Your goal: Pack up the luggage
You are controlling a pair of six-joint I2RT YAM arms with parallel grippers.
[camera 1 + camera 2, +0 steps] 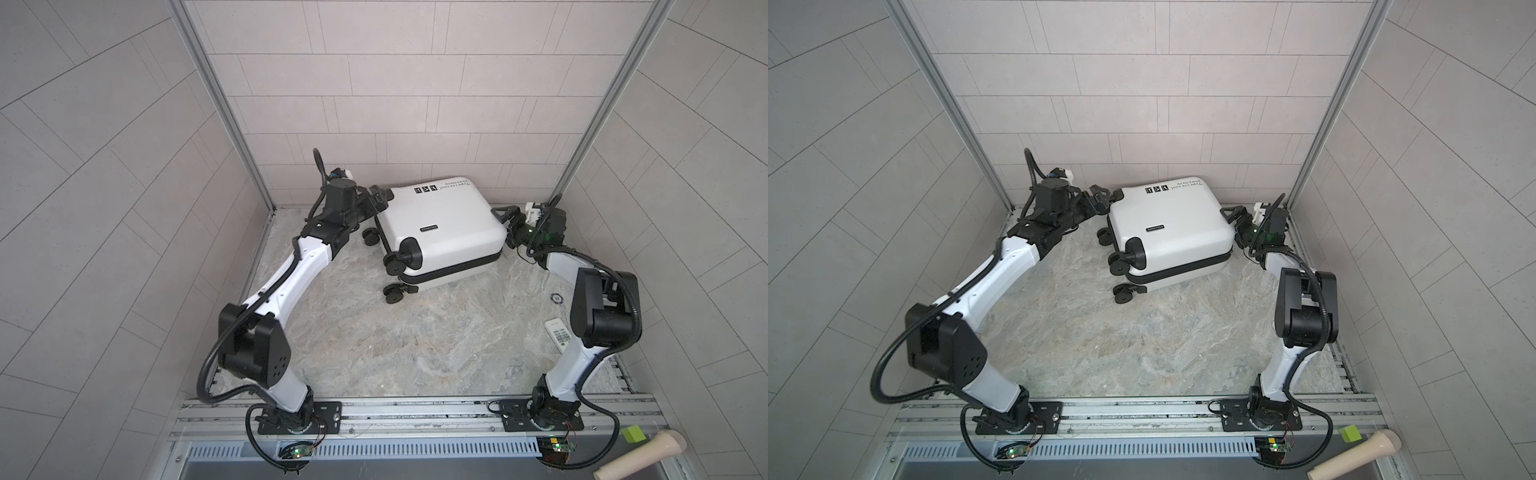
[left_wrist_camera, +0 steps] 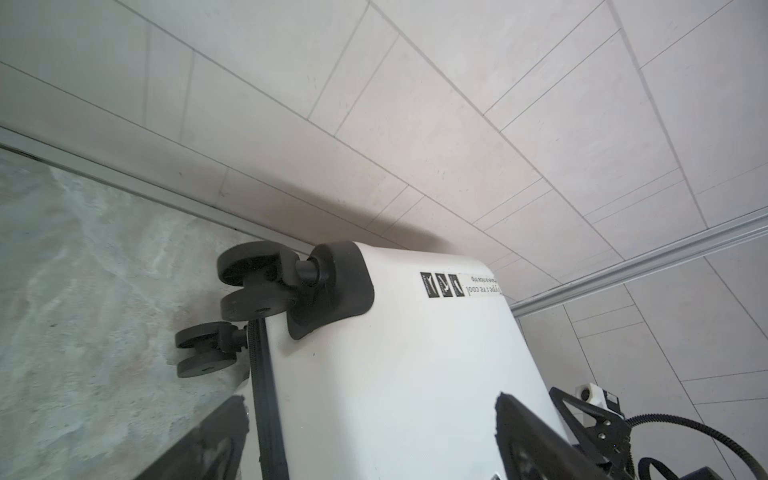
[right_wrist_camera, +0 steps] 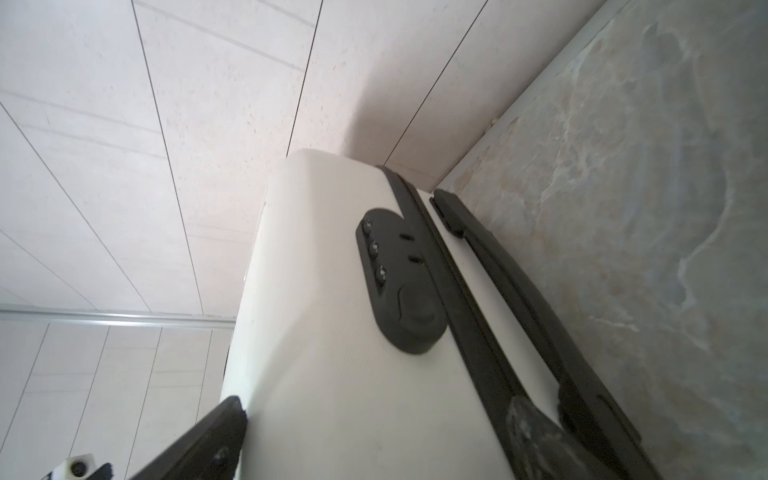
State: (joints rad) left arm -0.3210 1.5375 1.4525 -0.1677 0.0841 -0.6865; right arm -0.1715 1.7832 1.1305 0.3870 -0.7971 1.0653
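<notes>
Near wall [image 1: 415, 104], luggage [image 1: 440, 224] crosswise, wheels [image 1: 395, 262] left

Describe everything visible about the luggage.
The luggage is a small white hard-shell case, closed, lying on its broad side on the marbled tabletop by the back wall. Black wheels face the left gripper; combination lock and handle face the right gripper. Both grippers' open jaws straddle its ends; contact is unclear.

White luggage [image 1: 440, 224], black wheels [image 1: 392, 293], black zipper band [image 1: 453, 268]; grey-beige marbled tabletop [image 1: 415, 345]; pale tile-patterned walls [image 1: 395, 83].
</notes>
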